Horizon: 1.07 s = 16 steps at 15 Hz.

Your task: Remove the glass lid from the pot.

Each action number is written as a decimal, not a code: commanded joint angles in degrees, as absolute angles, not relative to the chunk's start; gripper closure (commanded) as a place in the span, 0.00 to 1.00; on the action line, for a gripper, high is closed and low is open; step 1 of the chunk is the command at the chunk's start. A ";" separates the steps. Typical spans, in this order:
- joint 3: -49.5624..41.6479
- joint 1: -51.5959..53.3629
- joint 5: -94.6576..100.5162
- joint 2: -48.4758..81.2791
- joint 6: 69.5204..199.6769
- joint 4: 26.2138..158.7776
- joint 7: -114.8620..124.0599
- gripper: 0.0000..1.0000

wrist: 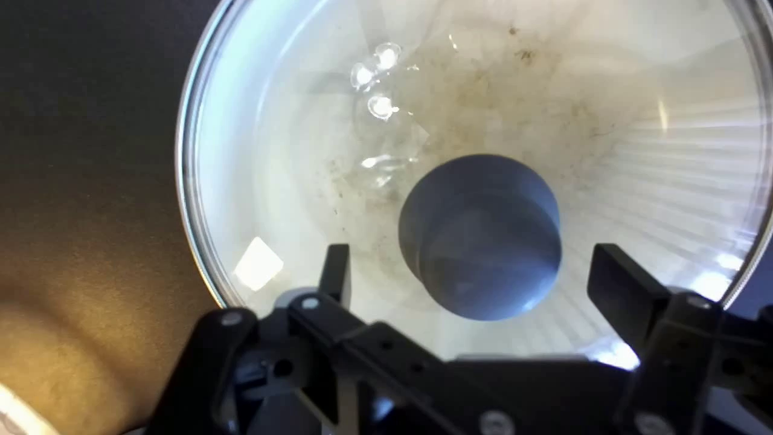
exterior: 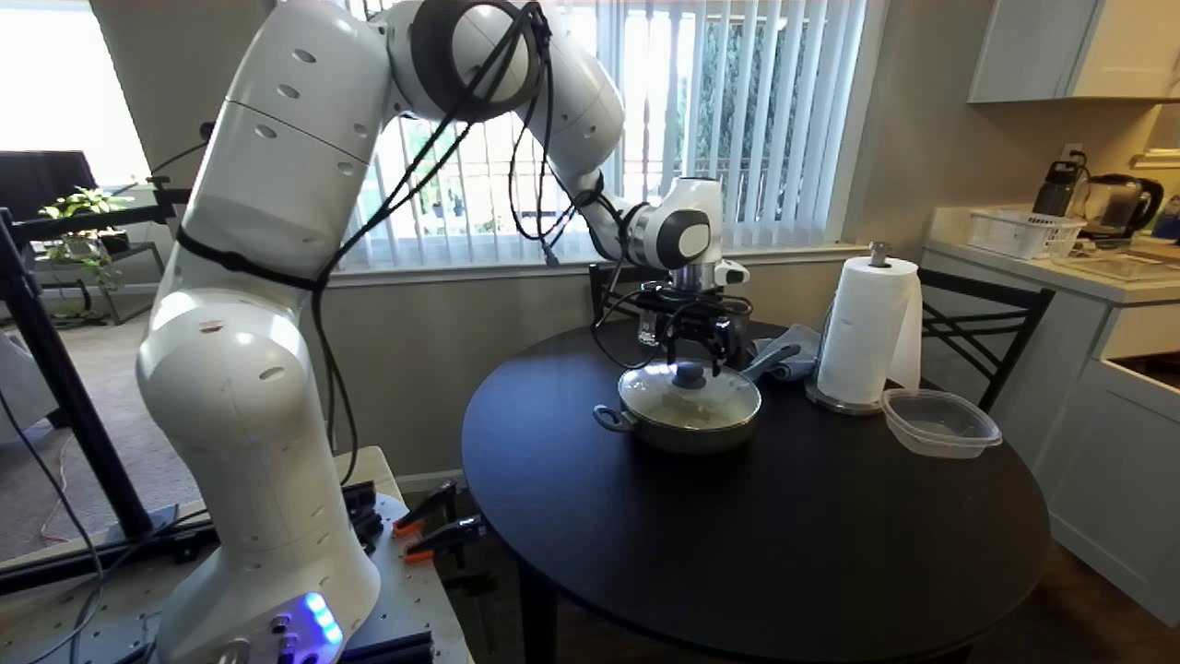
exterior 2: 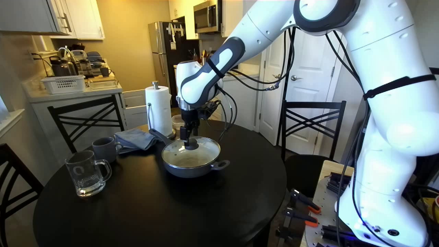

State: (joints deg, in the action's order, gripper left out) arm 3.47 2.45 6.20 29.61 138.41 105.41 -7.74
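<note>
The round glass lid (exterior: 714, 409) (exterior 2: 190, 159) (wrist: 314, 175) with a metal rim lies on the grey pot (exterior: 691, 441) (exterior 2: 192, 172). Its dark knob (exterior: 689, 375) (exterior 2: 192, 145) (wrist: 489, 260) stands up at the middle. The pot has a loop handle (exterior: 613, 419) (exterior 2: 220, 165) and a long handle (exterior: 772, 361) (exterior 2: 160, 136) opposite it. My gripper (exterior: 693, 358) (exterior 2: 190, 138) (wrist: 471, 257) points down over the lid. In the wrist view its fingers are open, one on each side of the knob, with a gap to it on both sides.
The pot stands on a dark round table (exterior: 784, 535) (exterior 2: 137, 212). Near it are a paper towel roll (exterior: 867, 332) (exterior 2: 159, 111), a clear plastic container (exterior: 940, 426), a folded cloth (exterior 2: 135, 140), a grey mug (exterior 2: 104, 150) and a glass mug (exterior 2: 85, 175).
</note>
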 commanded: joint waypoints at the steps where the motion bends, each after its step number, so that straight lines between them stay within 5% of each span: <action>1: 3.93 1.00 4.93 31.29 137.90 103.17 -10.57 0.00; 16: 5.46 -0.17 0.65 31.03 130.85 100.56 -12.78 0.00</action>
State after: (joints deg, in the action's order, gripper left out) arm 4.75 0.78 2.25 31.23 133.09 101.26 -10.31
